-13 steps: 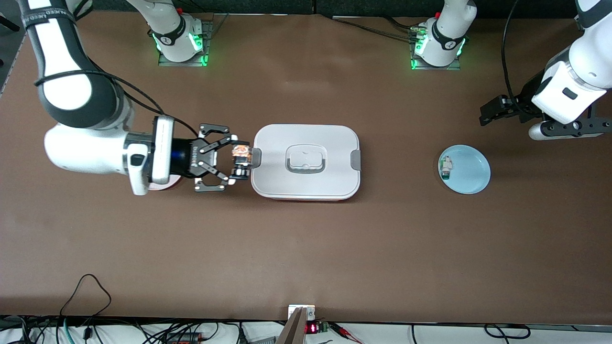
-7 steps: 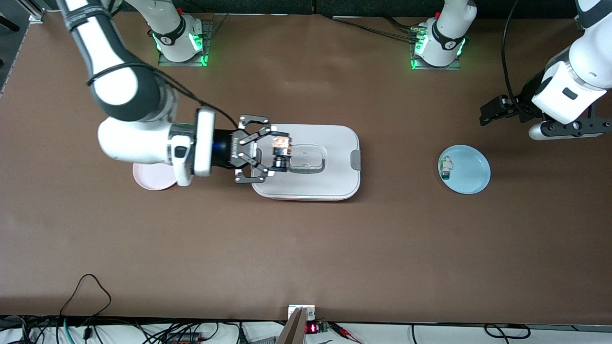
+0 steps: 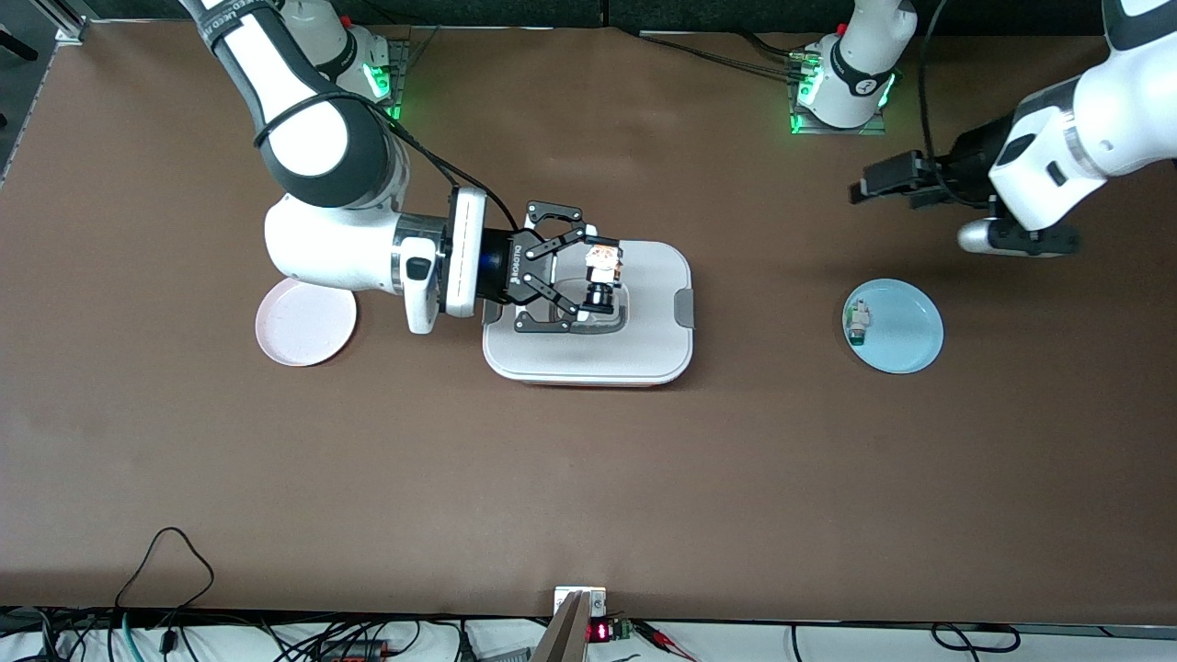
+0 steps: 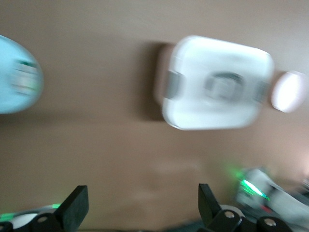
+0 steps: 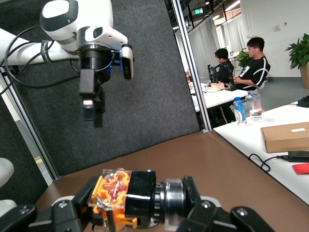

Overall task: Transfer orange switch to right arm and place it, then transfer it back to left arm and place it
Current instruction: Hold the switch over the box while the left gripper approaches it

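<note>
The orange switch (image 3: pixel 604 272), black with an orange and clear end, hangs over the lid of the white box (image 3: pixel 644 354), just above its recessed handle. My right gripper (image 3: pixel 602 276) is shut on it, one finger at each end. In the right wrist view the switch (image 5: pixel 130 198) lies crosswise in the right gripper (image 5: pixel 140 205). My left gripper (image 3: pixel 860 191) is up in the air over bare table by the left arm's base, between it and the blue plate, pointing toward the box. In the left wrist view its fingers (image 4: pixel 77 208) stand wide apart, so the left gripper (image 4: pixel 142 210) is open and holds nothing.
A blue plate (image 3: pixel 906 336) holds a small white-and-green component (image 3: pixel 857 322) toward the left arm's end. A pink plate (image 3: pixel 305 322) lies beside the box toward the right arm's end. Cables run along the table's edge nearest the front camera.
The right arm carried the switch from beside the box's end latch to over the lid's handle, uncovering the pink plate. The left arm swung its gripper toward the box.
</note>
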Action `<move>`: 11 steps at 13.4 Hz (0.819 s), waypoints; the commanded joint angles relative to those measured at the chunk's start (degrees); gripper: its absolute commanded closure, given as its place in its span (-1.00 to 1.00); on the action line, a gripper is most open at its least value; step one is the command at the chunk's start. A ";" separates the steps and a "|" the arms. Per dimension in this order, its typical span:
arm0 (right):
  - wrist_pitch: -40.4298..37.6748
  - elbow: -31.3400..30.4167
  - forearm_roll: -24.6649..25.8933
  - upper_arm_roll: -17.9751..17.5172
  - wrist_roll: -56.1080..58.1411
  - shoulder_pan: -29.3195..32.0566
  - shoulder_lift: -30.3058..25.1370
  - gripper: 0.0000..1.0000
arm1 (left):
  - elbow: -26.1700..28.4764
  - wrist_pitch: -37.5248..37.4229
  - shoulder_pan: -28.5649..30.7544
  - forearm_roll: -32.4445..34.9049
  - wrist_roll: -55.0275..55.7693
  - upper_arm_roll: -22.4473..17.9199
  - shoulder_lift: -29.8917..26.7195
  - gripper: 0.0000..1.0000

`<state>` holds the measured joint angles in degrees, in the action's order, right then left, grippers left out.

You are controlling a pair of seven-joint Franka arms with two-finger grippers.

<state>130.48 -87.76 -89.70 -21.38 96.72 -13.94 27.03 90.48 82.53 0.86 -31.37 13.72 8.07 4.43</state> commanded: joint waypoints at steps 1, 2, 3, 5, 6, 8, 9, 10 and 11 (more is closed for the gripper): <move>1.88 3.20 -2.40 0.03 -0.21 -1.36 1.89 0.59 | -0.39 -0.79 0.54 -11.22 -1.15 -0.07 3.82 -1.00; 1.88 3.47 -3.10 0.03 -0.21 -1.88 2.06 0.59 | -0.31 -0.62 1.06 -15.78 -1.33 -0.07 5.22 -1.00; 2.05 4.69 -3.63 0.11 -0.30 -2.49 2.85 0.59 | -0.31 -0.44 1.42 -21.39 -1.42 -0.07 7.15 -1.00; 4.68 5.41 -3.99 0.11 -0.39 -3.46 3.47 0.59 | -0.22 1.56 1.33 -28.98 -3.51 -0.07 10.15 -1.00; 5.13 5.75 -3.99 0.11 -0.82 -3.73 3.47 0.59 | 0.48 3.58 1.16 -31.10 -5.44 0.02 11.38 -1.00; 5.13 6.02 -3.99 0.11 -3.10 -3.99 3.38 0.59 | 1.01 5.62 0.72 -36.81 -9.84 0.02 13.58 -1.00; 5.13 6.54 -3.99 0.11 -3.98 -3.99 3.38 0.59 | 1.01 6.15 0.37 -38.05 -9.85 0.02 13.94 -1.00; 5.13 6.90 -3.82 0.20 -5.47 -3.99 3.38 0.59 | 1.01 7.89 -0.07 -39.72 -9.94 0.11 14.29 -1.00; 5.13 6.99 -3.73 0.20 -5.75 -3.99 3.38 0.59 | 0.93 9.82 -1.12 -41.82 -9.86 0.11 14.55 -1.00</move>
<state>134.66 -82.98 -92.56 -21.37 92.48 -17.28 29.54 91.43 89.55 1.05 -69.69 5.03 8.01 19.08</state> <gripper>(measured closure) 0.269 0.000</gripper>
